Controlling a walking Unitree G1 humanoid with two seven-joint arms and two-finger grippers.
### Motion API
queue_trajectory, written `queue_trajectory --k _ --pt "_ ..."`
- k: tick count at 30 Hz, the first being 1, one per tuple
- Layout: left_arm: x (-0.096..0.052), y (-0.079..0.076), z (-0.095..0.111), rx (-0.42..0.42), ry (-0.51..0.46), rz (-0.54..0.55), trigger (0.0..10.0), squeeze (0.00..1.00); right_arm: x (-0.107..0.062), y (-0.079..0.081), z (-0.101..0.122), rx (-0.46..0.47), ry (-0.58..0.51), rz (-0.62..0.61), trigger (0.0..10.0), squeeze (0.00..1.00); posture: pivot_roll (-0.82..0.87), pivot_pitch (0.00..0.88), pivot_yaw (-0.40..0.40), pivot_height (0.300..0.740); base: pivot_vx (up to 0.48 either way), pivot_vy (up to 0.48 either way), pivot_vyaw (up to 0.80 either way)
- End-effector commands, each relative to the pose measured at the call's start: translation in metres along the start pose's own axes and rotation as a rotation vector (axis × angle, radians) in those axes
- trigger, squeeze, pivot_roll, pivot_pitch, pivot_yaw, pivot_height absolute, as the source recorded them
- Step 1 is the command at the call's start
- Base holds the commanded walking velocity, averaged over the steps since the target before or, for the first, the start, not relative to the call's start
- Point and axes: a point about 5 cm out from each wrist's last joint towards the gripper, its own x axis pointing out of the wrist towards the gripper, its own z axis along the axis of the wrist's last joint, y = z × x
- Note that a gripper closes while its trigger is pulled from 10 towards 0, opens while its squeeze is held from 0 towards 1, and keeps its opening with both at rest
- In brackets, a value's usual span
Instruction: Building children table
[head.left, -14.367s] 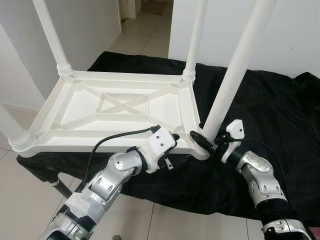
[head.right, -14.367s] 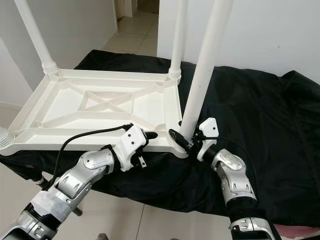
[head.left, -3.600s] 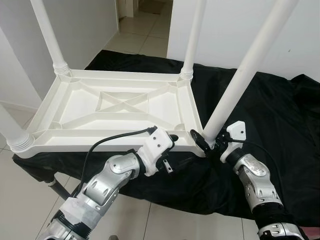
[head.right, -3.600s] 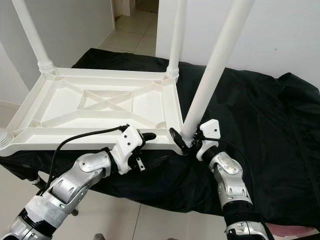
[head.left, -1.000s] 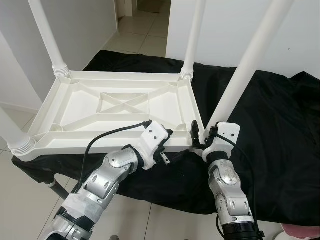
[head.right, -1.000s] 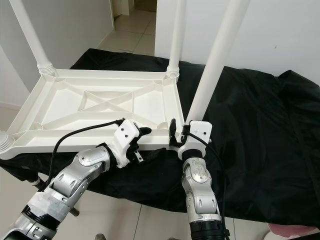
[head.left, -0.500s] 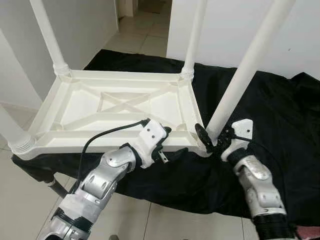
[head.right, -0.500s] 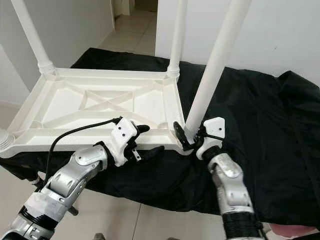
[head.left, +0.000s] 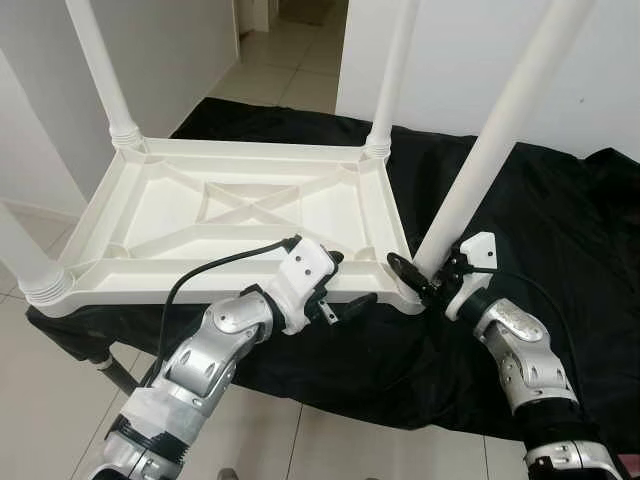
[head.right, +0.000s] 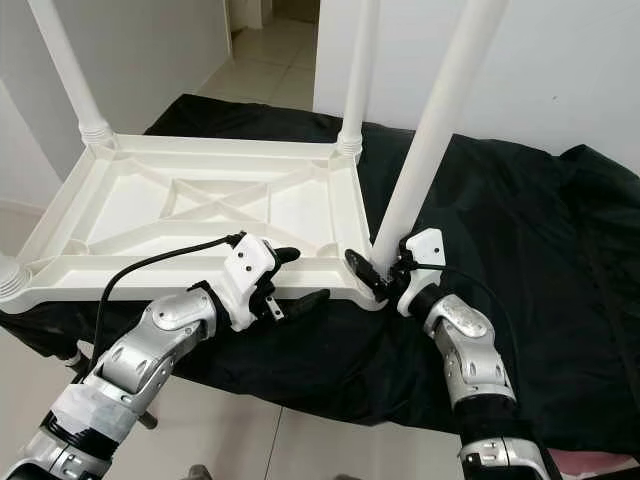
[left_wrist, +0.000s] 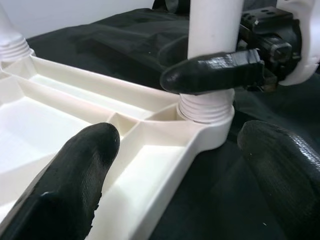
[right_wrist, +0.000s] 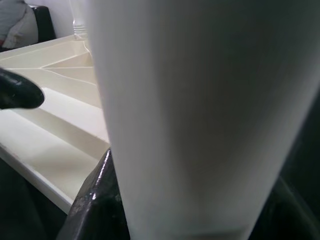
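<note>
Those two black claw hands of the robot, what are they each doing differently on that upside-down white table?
The right gripper is closed around the near right leg just above its base, while the left gripper is open, one finger over the tabletop and one out past its rim. The right one holds an upright pole; the left straddles a flat edge. Both work at the same near corner, over the black cloth.

Head views bright, even, sharp; soft daylight, weak shadows. Black cloth (head.left: 560, 200) swallows detail, faint sheen on folds. White tabletop (head.left: 240, 210) near blown out, ribs readable. Left wrist view: near fingers (left_wrist: 75, 170) blurred, leg (left_wrist: 212, 30) base sharper. Right wrist view: leg (right_wrist: 200, 110) soft, close, shaded grey; dark corners.
</note>
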Motion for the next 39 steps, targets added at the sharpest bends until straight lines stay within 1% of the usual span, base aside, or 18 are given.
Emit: queue_trajectory --k 1,6,7,10,12,14,15,17,22,24,25,29,31,32,33,34,38,39 --pt "0.000 0.002 -0.001 0.010 0.025 -0.024 10.0 0.00 -0.002 0.003 -0.007 0.038 0.017 0.032 0.0 0.00 -0.05 0.000 -0.028 0.740 0.000 0.000 0.00" --pt "0.001 0.003 -0.001 0.018 0.024 -0.024 10.0 0.00 -0.003 0.003 -0.007 0.037 0.022 0.023 0.0 0.00 -0.05 0.000 -0.028 0.740 0.000 0.000 0.00" --pt "0.001 0.003 -0.001 0.021 0.018 -0.021 10.0 0.00 -0.004 0.004 -0.008 0.036 0.023 0.019 9.8 0.00 -0.05 0.000 -0.028 0.740 0.000 0.000 0.00" --pt "0.000 0.002 -0.001 0.015 0.015 -0.026 10.0 0.00 -0.004 0.007 -0.008 0.053 0.016 0.001 10.0 0.00 -0.06 0.000 -0.026 0.740 0.000 0.000 0.00" --pt "0.001 0.003 0.001 0.022 -0.010 -0.032 10.0 0.00 -0.003 0.009 -0.007 0.068 0.023 -0.088 10.0 0.00 -0.07 0.000 -0.026 0.740 0.000 0.000 0.00" --pt "0.001 0.003 0.001 0.027 -0.020 -0.034 10.0 0.00 -0.002 0.010 -0.008 0.073 0.028 -0.091 10.0 0.00 -0.07 0.000 -0.026 0.740 0.000 0.000 0.00" --pt "0.001 0.003 0.002 0.033 -0.022 -0.034 10.0 0.00 -0.003 0.010 -0.008 0.051 0.040 -0.145 10.0 0.00 -0.08 0.000 -0.029 0.740 0.000 0.000 0.00" --pt "0.003 0.003 0.002 0.020 -0.018 -0.039 10.0 0.00 -0.003 0.011 -0.009 0.062 0.059 -0.231 10.0 0.00 -0.08 0.000 -0.027 0.740 0.000 0.000 0.00" --pt "0.005 0.003 0.001 0.010 -0.013 -0.041 10.0 0.00 -0.007 0.017 -0.004 0.032 0.020 -0.331 10.0 0.00 -0.09 0.000 -0.032 0.740 0.000 0.000 0.00" --pt "0.004 0.001 -0.001 -0.003 -0.007 -0.053 10.0 0.00 -0.010 0.019 -0.004 0.016 0.015 -0.445 10.0 0.00 -0.09 0.000 -0.032 0.740 0.000 0.000 0.00" --pt "0.001 0.000 -0.003 -0.002 -0.003 -0.056 10.0 0.00 -0.012 0.022 -0.006 0.034 0.014 -0.544 10.0 0.00 -0.08 0.002 -0.039 0.740 0.000 0.000 0.00" --pt "0.000 -0.001 -0.003 0.001 -0.003 -0.057 10.0 0.00 -0.012 0.023 -0.007 0.056 0.008 -0.613 10.0 0.00 -0.07 0.000 -0.042 0.740 0.000 0.000 0.00" --pt "-0.002 -0.002 -0.005 0.000 0.000 -0.055 10.0 0.00 -0.011 0.029 -0.008 0.069 0.008 -0.655 10.0 0.00 -0.07 0.000 -0.042 0.740 0.000 0.000 0.00" --pt "-0.005 -0.001 -0.008 0.016 0.002 -0.040 10.0 0.00 -0.006 0.041 -0.008 0.107 -0.010 -0.724 10.0 0.00 -0.07 0.000 -0.043 0.740 0.000 0.000 0.00" --pt "-0.005 -0.001 -0.008 0.016 0.002 -0.040 10.0 0.00 -0.006 0.041 -0.008 0.107 -0.010 -0.724 10.0 0.00 -0.07 0.000 -0.043 0.740 0.000 0.000 0.00" --pt "-0.006 0.000 -0.011 0.013 0.010 -0.034 10.0 0.00 -0.003 0.048 -0.006 0.123 -0.032 -0.765 10.0 0.00 -0.07 0.000 -0.046 0.740 0.000 0.000 0.00" --pt "-0.006 -0.001 -0.011 0.013 0.010 -0.038 10.0 0.00 0.000 0.053 -0.005 0.133 -0.030 -0.789 10.0 0.00 -0.07 0.000 -0.046 0.740 0.000 0.000 0.00" --pt "-0.005 -0.001 -0.010 0.024 0.009 -0.031 10.0 0.00 0.002 0.056 -0.004 0.154 -0.044 -0.763 10.0 0.00 -0.06 0.000 -0.046 0.740 0.000 0.000 0.00"
